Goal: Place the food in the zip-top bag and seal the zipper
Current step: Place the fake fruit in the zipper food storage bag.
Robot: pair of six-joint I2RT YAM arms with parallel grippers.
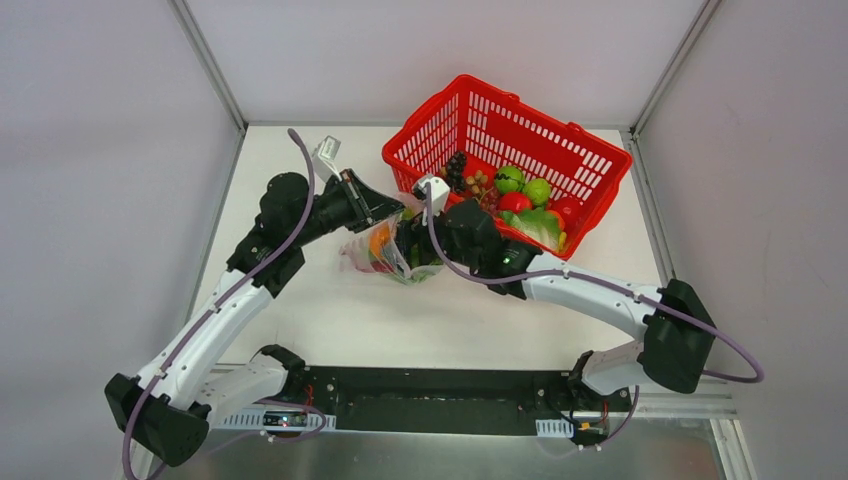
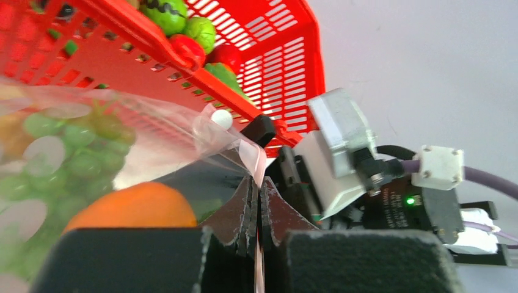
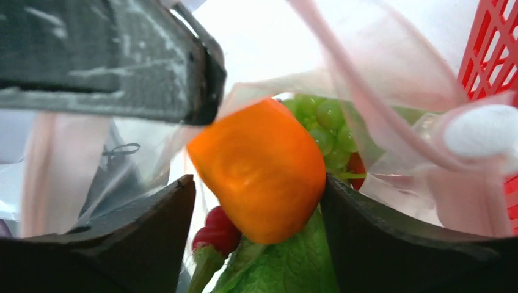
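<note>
Two end effectors meet at the clear crinkly plastic bag, which hangs above the white table just beside the red plastic basket.
The left end effector is pinched tight on the thin pink-red strip at the bag's mouth. The right end effector has its jaws wide apart, with the small orange piece between them; I cannot tell if they squeeze it. Green grapes, a little red fruit and a leafy green cabbage lie below it in the bag.
</note>
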